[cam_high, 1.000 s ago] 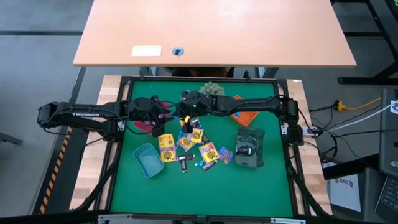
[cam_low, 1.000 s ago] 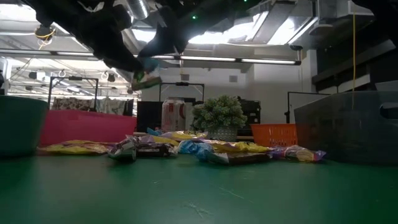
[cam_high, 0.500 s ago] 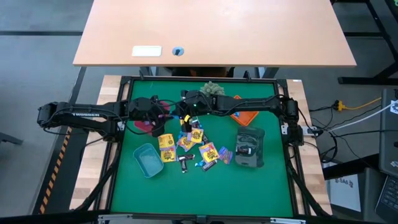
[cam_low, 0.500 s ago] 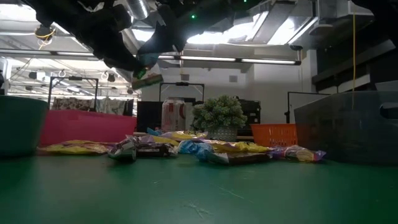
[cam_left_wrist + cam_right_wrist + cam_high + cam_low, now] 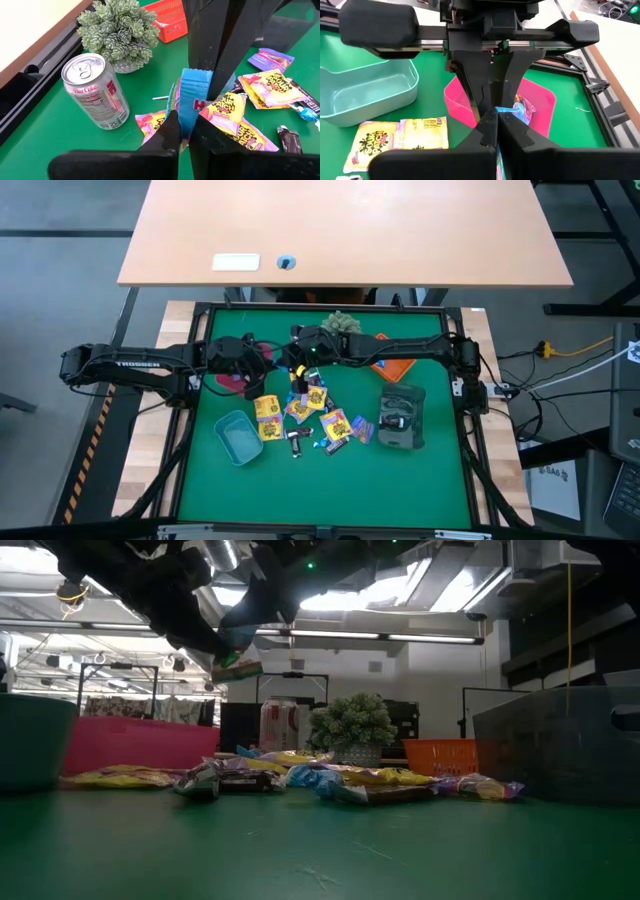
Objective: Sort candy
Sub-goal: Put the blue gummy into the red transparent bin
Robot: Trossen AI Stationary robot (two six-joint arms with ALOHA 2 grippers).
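Note:
My left gripper (image 5: 268,362) and my right gripper (image 5: 290,363) meet nose to nose above the table, between the pink tray (image 5: 235,377) and the candy pile (image 5: 305,415). Both are shut on one blue-wrapped candy (image 5: 192,97), which also shows in the right wrist view (image 5: 506,110) and the low view (image 5: 238,665). Yellow packets, small blue pieces and dark mini bars lie flat on the green mat. A silver can (image 5: 95,90) stands beside the pile. My left gripper pinches one end of the blue wrapper (image 5: 185,117) between its two fingers, coming level from the table's left. The candy is lifted clear of the mat. My right gripper pinches the opposite end of the same wrapper (image 5: 502,111) between its two fingers (image 5: 215,75), coming level from the table's right. The candy hangs in the air between the two grippers.
A teal tray (image 5: 238,437) stands at the near left, and a dark tray (image 5: 402,417) at the right holds some pieces. An orange basket (image 5: 393,365) and a green spiky plant (image 5: 342,323) stand at the far edge. The near half of the mat (image 5: 330,490) is bare.

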